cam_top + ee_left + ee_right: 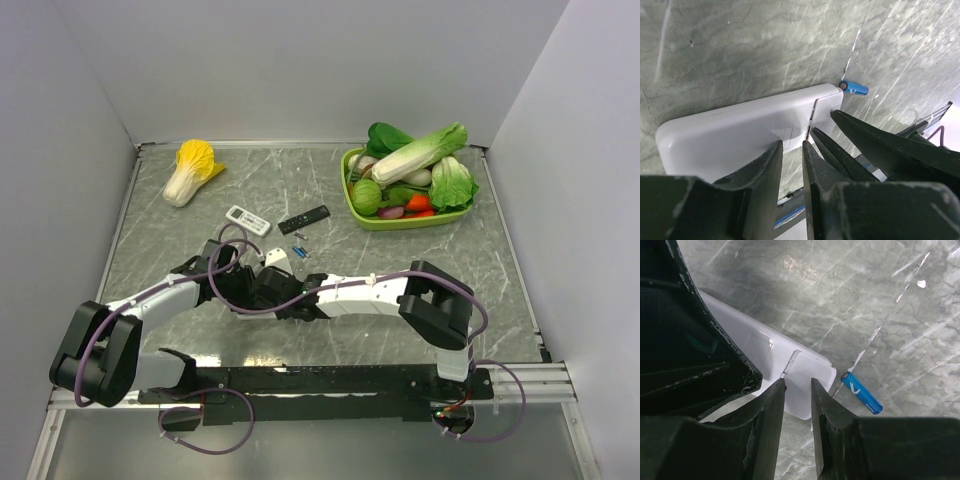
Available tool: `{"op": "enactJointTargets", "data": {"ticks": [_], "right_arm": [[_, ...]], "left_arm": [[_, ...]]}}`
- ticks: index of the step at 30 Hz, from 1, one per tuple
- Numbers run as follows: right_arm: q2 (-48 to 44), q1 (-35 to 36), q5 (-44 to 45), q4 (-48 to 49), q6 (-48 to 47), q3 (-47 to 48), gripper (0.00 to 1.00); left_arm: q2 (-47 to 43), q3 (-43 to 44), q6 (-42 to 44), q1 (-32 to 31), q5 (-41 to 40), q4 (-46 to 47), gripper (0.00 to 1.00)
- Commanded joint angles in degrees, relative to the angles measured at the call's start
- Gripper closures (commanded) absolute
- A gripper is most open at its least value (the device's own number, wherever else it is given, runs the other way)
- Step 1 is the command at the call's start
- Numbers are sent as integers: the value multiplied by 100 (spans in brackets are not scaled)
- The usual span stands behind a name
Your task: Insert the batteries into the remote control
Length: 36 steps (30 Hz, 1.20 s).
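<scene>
Your two arms meet at the middle of the grey-green marbled tabletop [470,290], over the large white rectangular remote control [740,130], which lies plain back up with the seam of its end cover showing. The left pincer [791,147] sits at the remote's long near edge and the right pincer [797,385] over the cover's corner. Each has its fingers a narrow slot apart, and you cannot tell whether either one pinches the plastic. A tiny blue cylindrical battery [862,394] lies just beside the remote's cover end, not touching it; its white marking is too small to read. More small cells lie farther out, near the slim black remote [303,219] and the smaller white remote [248,220]. You have bare marble to the right of the arms; white walls close three sides, and the green tray of vegetables [395,223] fills the far right corner.
</scene>
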Motion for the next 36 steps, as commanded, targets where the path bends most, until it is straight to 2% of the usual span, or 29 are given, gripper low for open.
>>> {"op": "enactJointTargets", "data": {"ticks": [1,7,20,36], "right_arm": [[210,114,-266,264,305,-238,66],[228,106,-169,308,315,-388,76],[-221,53,-363,756,332,-467,78],[-818,0,-2,669,-204,-107,78]], "left_arm": [[141,-220,17,-58,-190,-54,71],[-8,-229,-44,-58,-155,-72,71],[-473,-115,-255,-58,-137,-212,69],[-1529,175,-449,-41,-1086,-916,59]]}}
